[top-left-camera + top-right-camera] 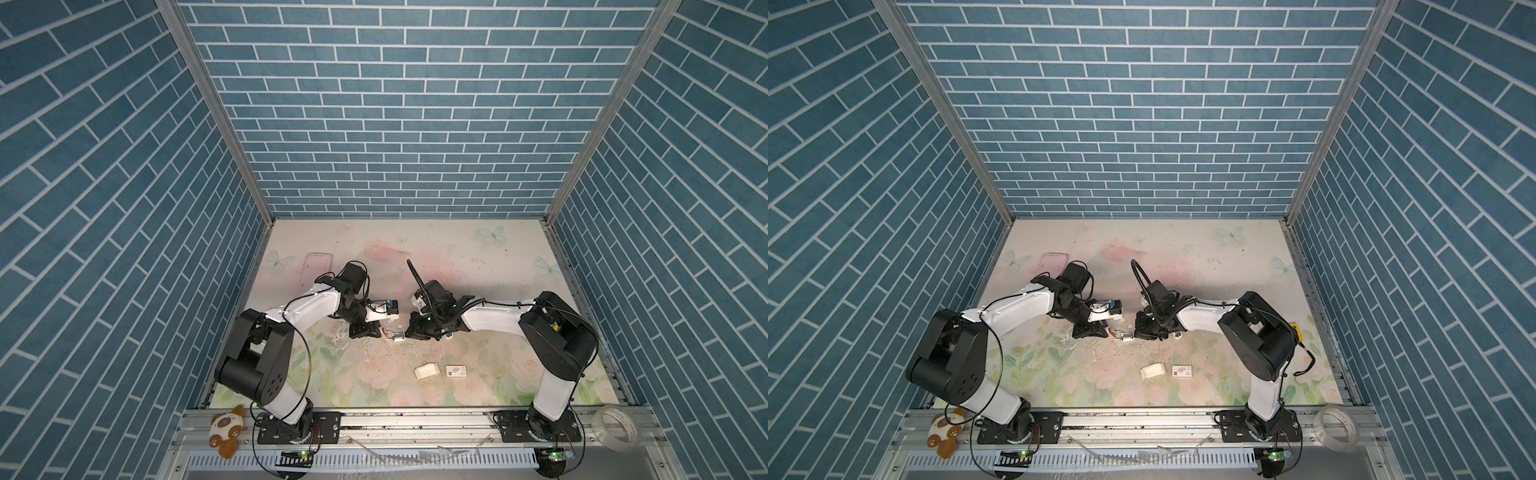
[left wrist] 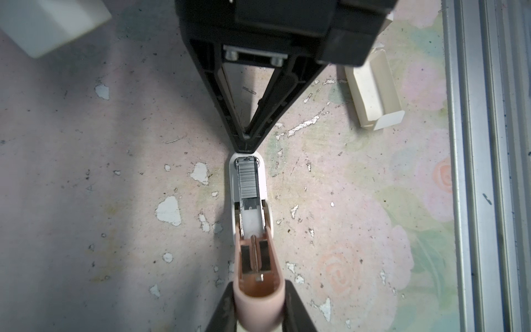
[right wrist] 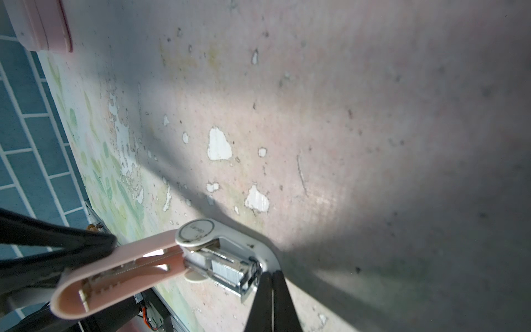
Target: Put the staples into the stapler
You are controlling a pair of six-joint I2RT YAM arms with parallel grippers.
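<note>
The worn floral tabletop (image 1: 490, 266) carries everything. On it, between the two grippers, lies the pink-and-white plastic stapler (image 2: 248, 201), swung open. The left gripper (image 2: 258, 287) is clamped on the free end of the pink lid (image 2: 258, 304), a finger on each side, holding it away from the white base (image 2: 233, 184). The right gripper (image 2: 247, 145) is closed tight, with nothing that I can see between its tips. Those tips meet the nose of the base; whether they press on it I cannot tell.

Well apart from the right gripper, on the side toward the arm bases, sit the open white cardboard tray (image 1: 427, 370) and, just beside it, the small white sleeve with a red mark (image 1: 456, 371).

The staples (image 2: 248, 179), a silvery ribbed metal strip, lie in the metal channel directly ahead of the right gripper's tips. They look flat and at the front end, as far as the left wrist view shows.

So loading looks done bar the closing. To close well, use the right tips as a stop at the nose so the base cannot skid. Swing the lid down along the channel's line so the spring rod (image 2: 253, 253) enters behind the strip. Lift the right tips clear only as the lid arrives. A skewed lid could kick the strip up.
</note>
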